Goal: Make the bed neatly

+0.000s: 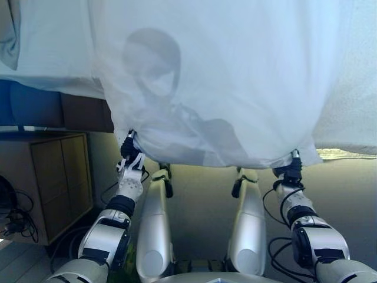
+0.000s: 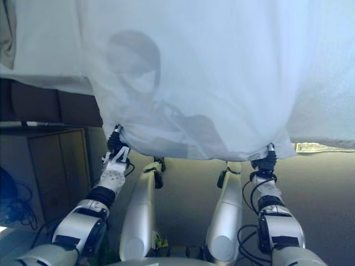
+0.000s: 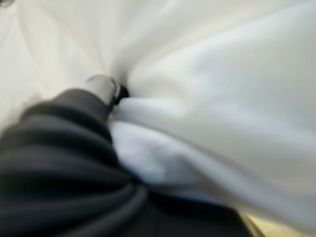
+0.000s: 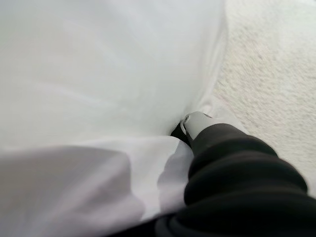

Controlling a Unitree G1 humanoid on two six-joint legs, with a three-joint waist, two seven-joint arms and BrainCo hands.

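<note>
A tan floor [image 1: 203,206] runs under me, with a wooden cabinet [image 1: 56,180] off to my left and a tangle of dark cords [image 1: 15,221] beside it. Ahead of me lies the bed [image 1: 41,71], draped in white, with its dark base [image 2: 50,105] showing below the cloth on the left and a textured cream cover [image 4: 269,64] lying on it to the right. Most of what I see is the white sheet [image 1: 235,82], lifted and spread wide in front of me so that it hangs like a curtain over the edge of the bed, with my own shadow falling on it. I hold it by its lower hem at two points well apart. My left hand [image 1: 131,162] is raised at the sheet's lower left corner, and in the left wrist view my finger [image 3: 101,89] disappears into bunched folds of the cloth gathered tight against the dark ribbed cover, so that hand is closed around the sheet. My right hand [image 1: 290,168] is up at the lower right corner in the same way; the right wrist view shows one finger [image 4: 195,123] tucked into the fabric where it puckers around my grip. Between my two hands the hem sags slightly.
</note>
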